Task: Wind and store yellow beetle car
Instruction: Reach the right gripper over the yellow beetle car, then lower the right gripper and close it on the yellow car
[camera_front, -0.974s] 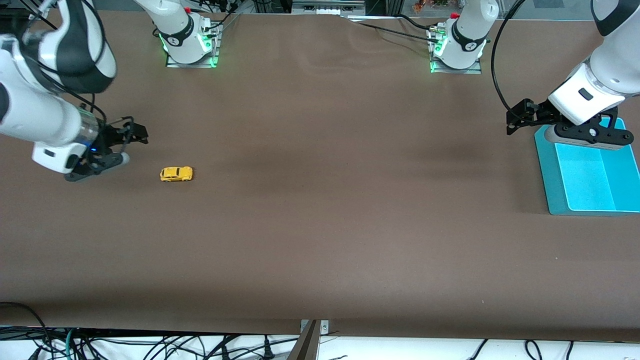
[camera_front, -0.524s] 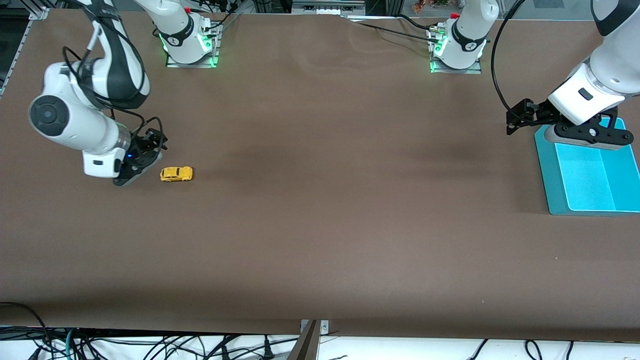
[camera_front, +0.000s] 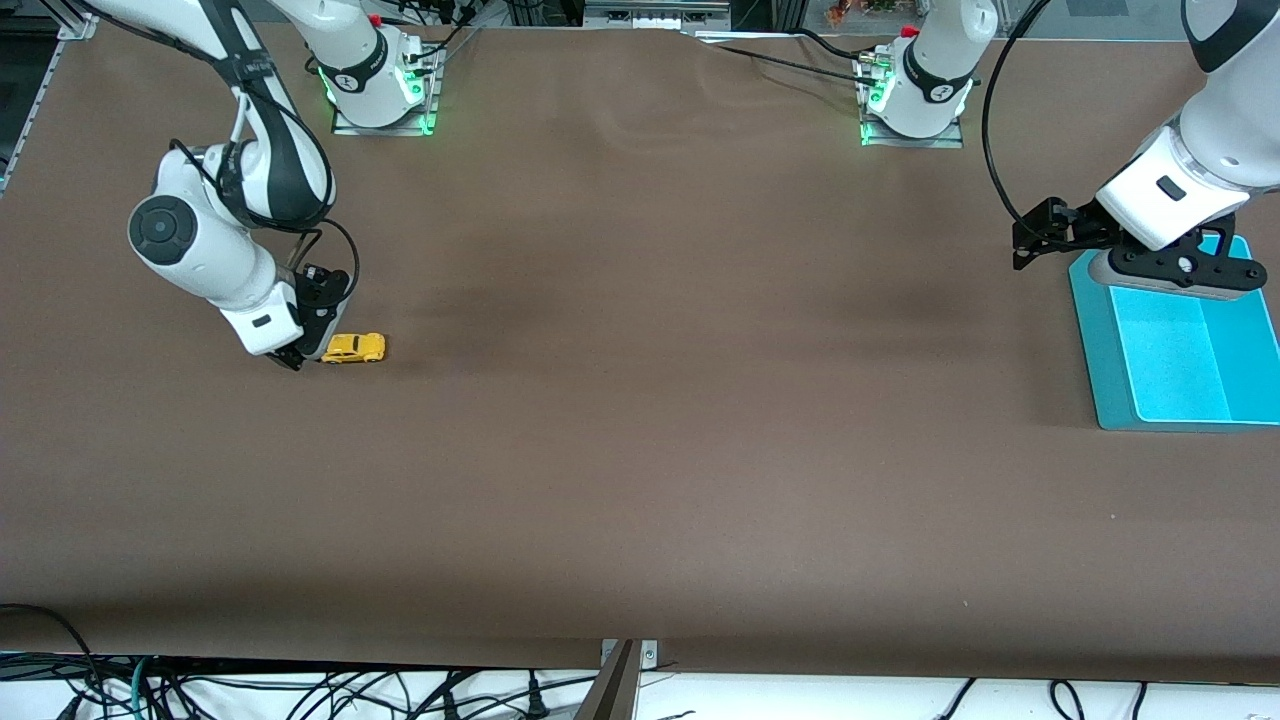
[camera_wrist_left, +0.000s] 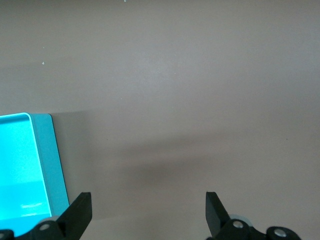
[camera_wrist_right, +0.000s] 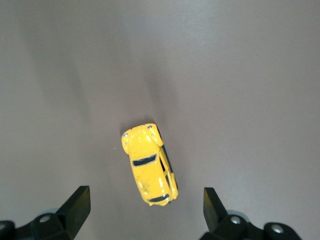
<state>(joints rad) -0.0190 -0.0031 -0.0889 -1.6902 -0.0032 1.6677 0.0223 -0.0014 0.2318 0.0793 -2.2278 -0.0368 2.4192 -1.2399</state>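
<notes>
The right gripper (camera_front: 300, 355) hangs low over the table (camera_front: 640, 450) with its jaws spread wide and nothing between them. In the right wrist view its two dark fingertips (camera_wrist_right: 77, 205) stand well apart, and the yellow beetle car (camera_wrist_right: 149, 163) sits on the table in the span between them, touching neither. In the front view the gripper is just beside the car, at the end of it that points toward the right arm's end of the table.

The left gripper (camera_front: 1035, 240) waits with its jaws open and empty, held above the table just beside the teal tray (camera_front: 1100, 340); the left wrist view shows both fingertips (camera_wrist_left: 80, 212) apart over bare tabletop, with the tray's corner next to one of them.

There is one car, one tray, two arms and two grippers.

The car is tiny, bright yellow and rounded like a beetle, with dark windows and a dark stripe along one side. It stands on its wheels, lengthwise along the table. It lies near the right arm's end, well apart from the tray, which sits at the left arm's end against the table edge.
</notes>
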